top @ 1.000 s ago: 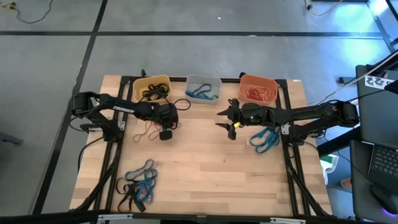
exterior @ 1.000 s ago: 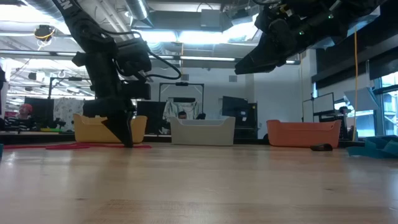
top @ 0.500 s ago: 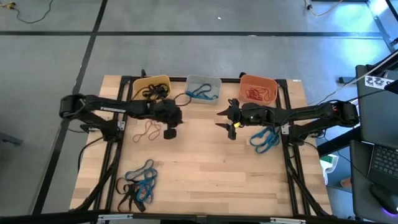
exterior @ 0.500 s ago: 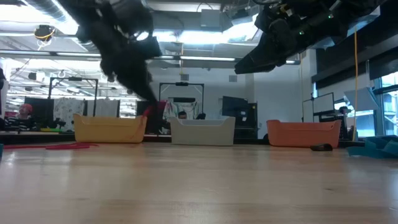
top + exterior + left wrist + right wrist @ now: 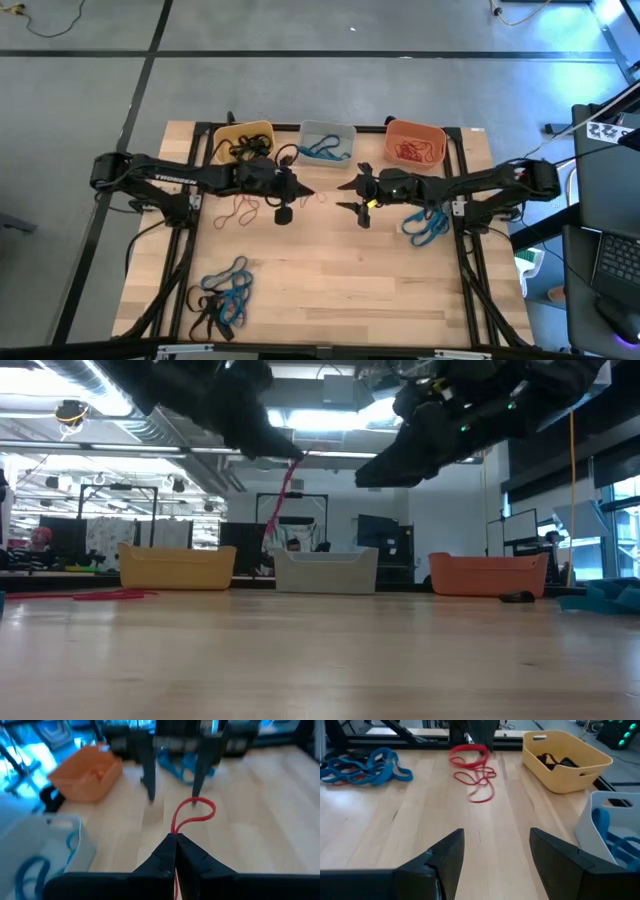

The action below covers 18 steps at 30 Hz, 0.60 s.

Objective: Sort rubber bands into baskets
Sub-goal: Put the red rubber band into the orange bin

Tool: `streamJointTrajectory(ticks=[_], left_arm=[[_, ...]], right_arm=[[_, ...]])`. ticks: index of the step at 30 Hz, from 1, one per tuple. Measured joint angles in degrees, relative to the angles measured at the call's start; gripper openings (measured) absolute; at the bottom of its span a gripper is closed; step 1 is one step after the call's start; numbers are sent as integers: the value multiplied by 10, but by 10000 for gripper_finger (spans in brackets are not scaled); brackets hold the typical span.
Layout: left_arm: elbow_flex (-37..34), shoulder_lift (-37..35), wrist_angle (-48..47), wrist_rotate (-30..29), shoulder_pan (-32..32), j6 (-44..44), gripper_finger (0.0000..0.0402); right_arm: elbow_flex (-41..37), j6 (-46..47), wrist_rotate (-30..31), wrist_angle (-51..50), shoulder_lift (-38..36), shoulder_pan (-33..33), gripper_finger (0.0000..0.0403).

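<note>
Lifted off the table (image 5: 330,260) since a second ago, the left gripper (image 5: 298,190) pinches a red rubber band (image 5: 194,813), dangling before the pale grey basket (image 5: 327,141); right gripper (image 5: 347,193) hovers part open, empty

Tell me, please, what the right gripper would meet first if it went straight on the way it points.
Probably the red band dangling from the shut left gripper, directly ahead of the open right gripper. Nothing nearer shows in the right wrist view, though depth is hard to judge.
</note>
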Motion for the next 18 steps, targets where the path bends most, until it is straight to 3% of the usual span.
streamJointTrajectory(ticks=[11, 18], left_arm=[[0, 5, 102, 25, -25, 5, 1], [0, 49, 177, 25, -32, 18, 1]], right_arm=[[0, 3, -60, 181, 91, 0, 225], [0, 17, -83, 265, 126, 4, 225]])
